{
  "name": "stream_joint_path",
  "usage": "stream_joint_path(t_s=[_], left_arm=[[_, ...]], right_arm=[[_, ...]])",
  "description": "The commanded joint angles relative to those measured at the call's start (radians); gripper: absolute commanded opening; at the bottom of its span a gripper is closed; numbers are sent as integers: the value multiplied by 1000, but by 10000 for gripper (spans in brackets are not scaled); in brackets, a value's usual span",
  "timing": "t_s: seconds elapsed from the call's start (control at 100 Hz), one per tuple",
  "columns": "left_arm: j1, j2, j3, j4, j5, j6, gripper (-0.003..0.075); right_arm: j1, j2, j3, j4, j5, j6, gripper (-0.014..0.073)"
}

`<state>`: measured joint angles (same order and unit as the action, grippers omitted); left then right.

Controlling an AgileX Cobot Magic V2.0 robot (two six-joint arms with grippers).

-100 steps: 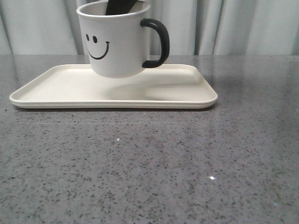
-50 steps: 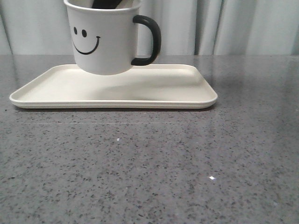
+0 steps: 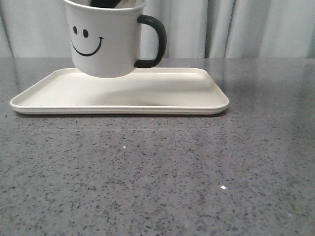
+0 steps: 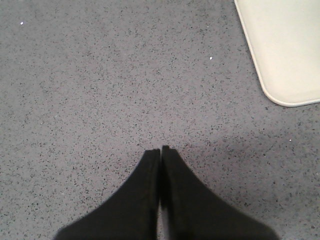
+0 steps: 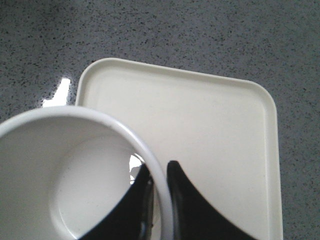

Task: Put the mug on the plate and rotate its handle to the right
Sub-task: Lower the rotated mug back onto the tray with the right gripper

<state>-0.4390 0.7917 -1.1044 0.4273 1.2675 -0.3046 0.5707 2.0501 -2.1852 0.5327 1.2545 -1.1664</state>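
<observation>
Presently catalogued: one mug (image 3: 104, 39), white, cylindrical, with a black smiley face turned toward the front camera, hanging clear of the plate (image 3: 162, 93) above its left half, the base not touching the surface and a soft shadow lying on the tray beneath. Handle (image 3: 152, 41), glossy black loop, points to the right side in the front view. Mug slightly tilted, its rim reaching the top edge of the front view, where a dark finger shows inside the opening. Right gripper (image 5: 159, 190): clamped on the mug's wall, one black finger inside the cup and the other outside, the white rim (image 5: 150, 160) pinched between them; the mug's interior is bare white. Plate: cream-white rectangular tray with rounded corners and a low raised rim, lying flat on the table (image 3: 197, 172), long side across the front view. Table: grey speckled stone surface with small bright glints. Left gripper (image 4: 160, 152): fingertips pressed together with only a thin seam between them, holding nothing, poised over bare tabletop; one rounded corner of the plate (image 4: 285, 55) shows in the left wrist view, well apart from the fingertips. Backdrop: pale pleated curtain (image 3: 236, 29) behind the table's far edge.
</observation>
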Motion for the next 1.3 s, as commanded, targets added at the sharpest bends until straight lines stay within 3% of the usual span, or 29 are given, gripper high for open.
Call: stream_joint_path(t_s=[0.0, 1.29], left_arm=[[-5, -3, -23, 22, -24, -9, -20], [-5, -3, -23, 22, -36, -7, -20]], right_arm=[[-5, -61, -30, 41, 84, -10, -66], [-67, -50, 70, 42, 83, -74, -66]])
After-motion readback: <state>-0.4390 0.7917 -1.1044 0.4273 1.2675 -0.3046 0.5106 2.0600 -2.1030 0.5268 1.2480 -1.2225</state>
